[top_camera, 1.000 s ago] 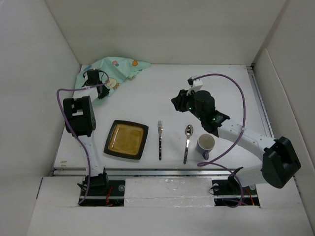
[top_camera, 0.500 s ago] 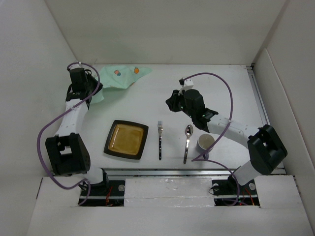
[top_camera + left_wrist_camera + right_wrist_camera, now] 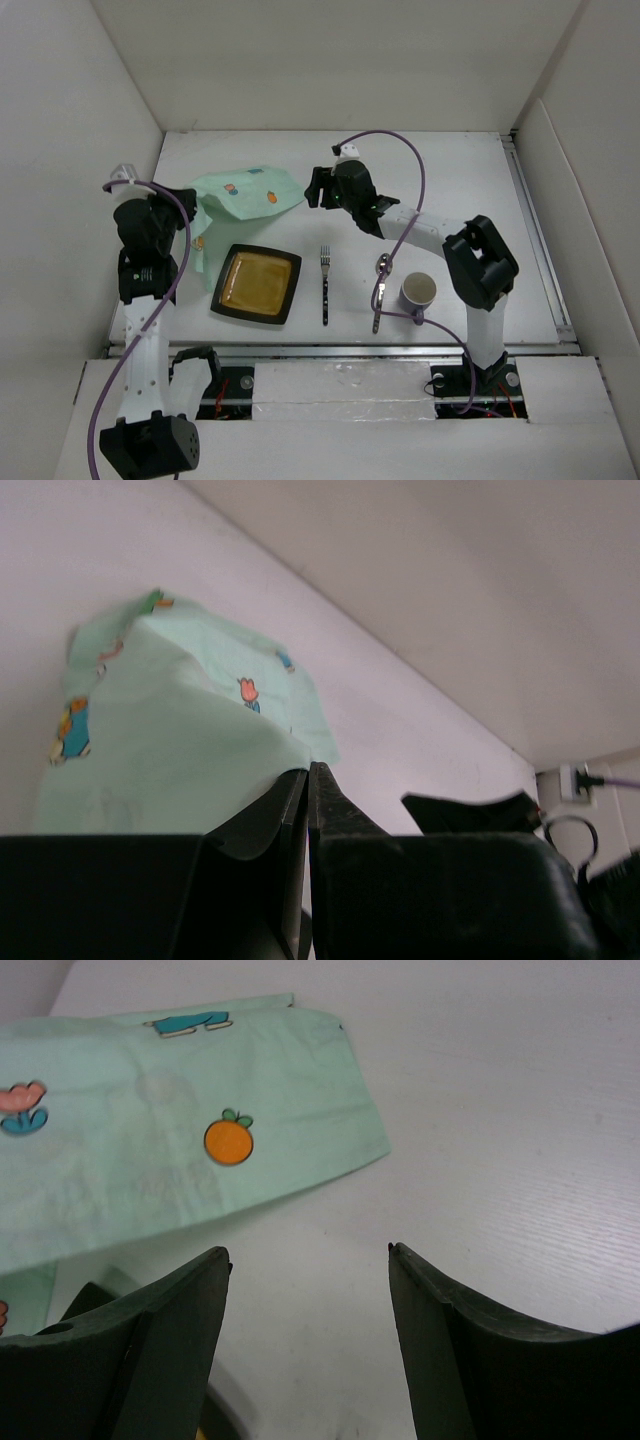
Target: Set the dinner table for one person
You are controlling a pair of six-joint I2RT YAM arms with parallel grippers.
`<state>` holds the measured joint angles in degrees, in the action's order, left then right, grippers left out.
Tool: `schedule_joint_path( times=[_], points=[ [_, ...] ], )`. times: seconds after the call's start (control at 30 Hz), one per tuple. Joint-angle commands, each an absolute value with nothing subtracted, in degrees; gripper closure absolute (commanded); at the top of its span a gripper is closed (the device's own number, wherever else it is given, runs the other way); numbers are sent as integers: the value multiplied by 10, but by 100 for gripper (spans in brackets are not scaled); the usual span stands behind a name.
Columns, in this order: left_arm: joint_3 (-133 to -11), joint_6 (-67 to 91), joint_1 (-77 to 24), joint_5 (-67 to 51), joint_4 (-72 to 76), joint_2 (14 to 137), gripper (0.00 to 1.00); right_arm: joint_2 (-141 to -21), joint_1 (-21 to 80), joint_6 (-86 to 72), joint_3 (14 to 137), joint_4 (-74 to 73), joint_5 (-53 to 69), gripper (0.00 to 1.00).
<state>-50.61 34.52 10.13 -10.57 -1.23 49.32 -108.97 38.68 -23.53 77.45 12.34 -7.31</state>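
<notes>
Near edge: silver metal rail point(image 3: 340, 350) runs along the matte white rectangular tabletop point(image 3: 450, 170). Just beyond it I see a row, left to right: black square plate with an amber centre point(image 3: 257, 284), steel fork point(image 3: 325, 285), steel spoon point(image 3: 380, 290), white mug point(image 3: 418, 292). None of them touch each other.

Mid-table, left side: my left hand point(image 3: 308, 772) has its jaws pressed together, pinching an edge of the mint-green cartoon-print cloth point(image 3: 245, 195). The cloth drapes away from the fingers, and part of it is lifted off the surface. The tabletop lies below and beyond this hand.

Mid-table, centre: my right hand point(image 3: 305, 1255) has its fingers spread wide and holds nothing. The wrist view shows bare tabletop directly under the gap between the fingers. The cloth's corner with the orange print lies just beyond and to one side, not touching either finger.

Far side: the tabletop runs back to the white wall.
</notes>
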Motion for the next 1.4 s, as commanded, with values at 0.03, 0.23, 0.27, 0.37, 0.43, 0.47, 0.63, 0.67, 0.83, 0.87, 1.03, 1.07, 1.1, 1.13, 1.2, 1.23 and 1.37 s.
schedule_joint_path(
  times=[0.03, 0.23, 0.27, 0.37, 0.43, 0.47, 0.63, 0.67, 0.83, 0.87, 1.03, 1.07, 1.1, 1.13, 1.2, 1.23, 1.37],
  points=[
    [-425, 387, 102, -122, -4, 432, 100, -1185, 389, -262, 871, 63, -78, 30],
    [-396, 380, 72, -136, -21, 405, 100, -1328, 389, -280, 1054, -57, -76, 30],
    [-395, 378, 67, -145, -23, 400, 100, -1342, 389, -283, 1071, -77, -78, 29],
    [-405, 358, 32, -138, -53, 387, 100, -1402, 389, -286, 1158, -130, -78, 29],
    [-417, 341, 12, -126, -93, 374, 100, -1433, 389, -286, 1238, -168, -71, 28],
    [-419, 335, -10, -119, -106, 354, 100, -1454, 389, -286, 1255, -200, -72, 34],
    [-426, 308, -53, -41, -166, 298, 100, -1421, 395, -287, 1196, -178, -86, 39],
    [-427, 302, -53, -26, -169, 293, 100, -1419, 395, -292, 1192, -191, -91, 43],
    [-420, 294, -97, -6, -164, 280, 100, -1397, 402, -282, 1154, -202, -110, 61],
    [-418, 293, -98, -6, -163, 273, 100, -1398, 402, -282, 1165, -217, -109, 81],
    [-413, 300, -105, 55, -148, 272, 100, -1317, 402, -288, 1101, -124, -133, 100],
    [-416, 307, -105, 56, -138, 274, 100, -1300, 402, -278, 1098, -89, -136, 100],
    [-415, 313, -105, 55, -101, 277, 100, -1288, 396, -273, 1117, -84, -138, 100],
    [-412, 331, -105, 50, -74, 281, 100, -1277, 391, -267, 1137, -87, -138, 100],
    [-437, 351, -105, 32, -14, 312, 100, -1239, 371, -252, 1178, -114, -134, 100],
    [-455, 363, -105, 23, -4, 329, 100, -1218, 366, -245, 1191, -117, -139, 100],
    [-528, 384, -105, 4, 74, 425, 100, -1071, 338, -198, 1120, -80, -149, 100]
  ],
)
